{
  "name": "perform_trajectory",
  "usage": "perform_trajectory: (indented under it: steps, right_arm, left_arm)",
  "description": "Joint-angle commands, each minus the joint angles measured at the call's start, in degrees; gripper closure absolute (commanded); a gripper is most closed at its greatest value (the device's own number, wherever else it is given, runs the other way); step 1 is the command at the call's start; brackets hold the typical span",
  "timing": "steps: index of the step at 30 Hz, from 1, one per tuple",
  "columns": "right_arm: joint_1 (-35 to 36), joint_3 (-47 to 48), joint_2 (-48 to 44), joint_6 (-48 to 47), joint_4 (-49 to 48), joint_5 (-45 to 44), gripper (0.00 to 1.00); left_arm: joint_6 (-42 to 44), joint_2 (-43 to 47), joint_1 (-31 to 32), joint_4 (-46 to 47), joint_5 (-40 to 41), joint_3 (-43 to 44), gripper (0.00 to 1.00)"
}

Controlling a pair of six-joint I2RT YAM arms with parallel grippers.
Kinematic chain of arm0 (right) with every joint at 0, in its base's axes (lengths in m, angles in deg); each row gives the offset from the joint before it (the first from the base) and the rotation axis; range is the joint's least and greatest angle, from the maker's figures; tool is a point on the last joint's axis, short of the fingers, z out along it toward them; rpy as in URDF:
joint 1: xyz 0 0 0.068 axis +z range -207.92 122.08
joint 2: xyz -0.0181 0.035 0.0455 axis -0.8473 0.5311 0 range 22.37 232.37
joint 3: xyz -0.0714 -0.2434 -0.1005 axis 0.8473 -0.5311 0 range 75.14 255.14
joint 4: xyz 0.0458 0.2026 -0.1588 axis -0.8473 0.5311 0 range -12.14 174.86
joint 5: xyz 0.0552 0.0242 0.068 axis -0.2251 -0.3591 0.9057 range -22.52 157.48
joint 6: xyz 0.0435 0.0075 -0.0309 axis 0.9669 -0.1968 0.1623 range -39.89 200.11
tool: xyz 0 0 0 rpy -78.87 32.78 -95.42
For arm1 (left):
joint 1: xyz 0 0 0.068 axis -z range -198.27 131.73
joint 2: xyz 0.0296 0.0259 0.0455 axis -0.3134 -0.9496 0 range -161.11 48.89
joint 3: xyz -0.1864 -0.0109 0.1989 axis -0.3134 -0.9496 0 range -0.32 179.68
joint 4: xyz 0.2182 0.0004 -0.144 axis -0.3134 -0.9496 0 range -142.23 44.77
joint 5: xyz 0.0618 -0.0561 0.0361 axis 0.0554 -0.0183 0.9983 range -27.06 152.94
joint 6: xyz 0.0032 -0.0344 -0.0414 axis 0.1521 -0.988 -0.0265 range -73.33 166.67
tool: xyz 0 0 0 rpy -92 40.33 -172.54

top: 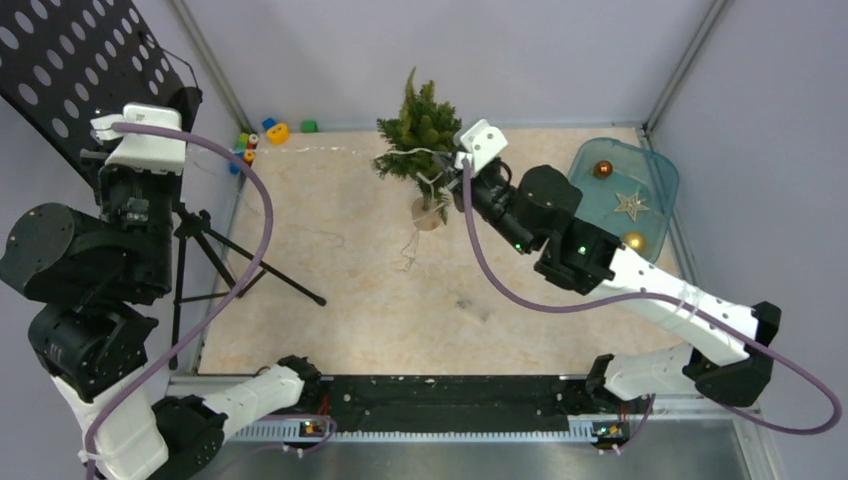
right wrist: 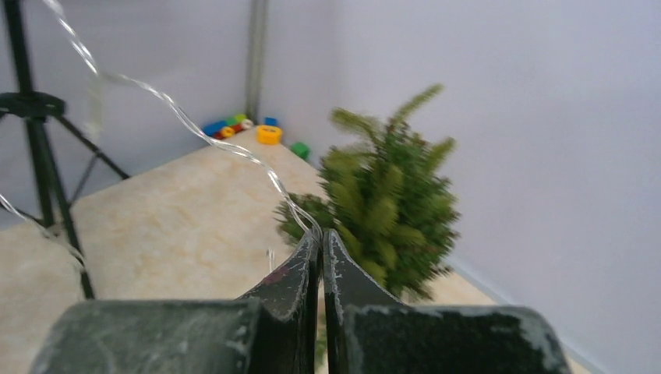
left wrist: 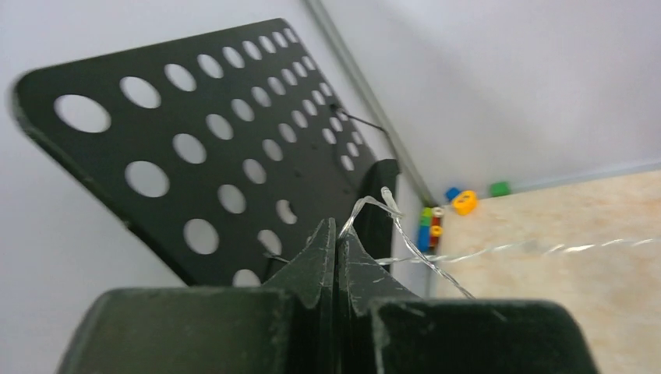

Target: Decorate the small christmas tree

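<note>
Top view: small christmas tree [top: 418, 135] stands at the far middle of the beige table [top: 330, 300], close to the back wall, on its round pale base [top: 428, 215]. The right gripper [top: 450, 186] reaches in just beside the tree's right side; its tips are hard to make out from here. A blue tub [top: 662, 190] at the far right holds two gold baubles [top: 633, 241] and a star [top: 631, 205]. A thin light wire [top: 330, 150] runs across the table's far edge towards the tree. The left arm is raised by a black perforated music stand [top: 60, 60] on a tripod. Coloured blocks [top: 277, 131] sit in the far left corner.

Left wrist: left gripper [left wrist: 337, 234] has its jaws pressed together, pinching the light wire [left wrist: 499, 251], which loops out at the tips and trails off to the right over the table. Music stand [left wrist: 195, 148] right behind.

Right wrist: right gripper [right wrist: 318, 238] jaws are closed, pinching the light wire [right wrist: 195, 128] at the tips. The tree [right wrist: 390, 202] is blurred, just beyond the tips, probably not touching.
</note>
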Motion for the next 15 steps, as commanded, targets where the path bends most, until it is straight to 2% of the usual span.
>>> perform_trajectory:
  steps: [1, 5, 10, 15]
  right_arm:
    - [-0.91, -2.63, -8.33, -5.01, 1.95, -16.87, 1.0]
    - [-1.84, -4.28, -14.14, -7.85, 3.27, -23.58, 1.0]
    - [-3.47, -6.07, -17.34, -15.26, 2.44, -32.69, 1.0]
    - [-5.1, -6.63, -19.04, -17.33, 2.27, -33.45, 1.0]
  left_arm:
    - [10.64, 0.44, 0.07, 10.2, 9.58, 1.0, 1.0]
    - [15.75, 0.25, 0.07, 14.93, 11.5, 2.96, 1.0]
    - [16.14, -0.01, 0.08, 16.35, 10.31, 6.61, 1.0]
    - [16.63, 0.9, 0.05, 16.55, 11.15, 4.81, 1.0]
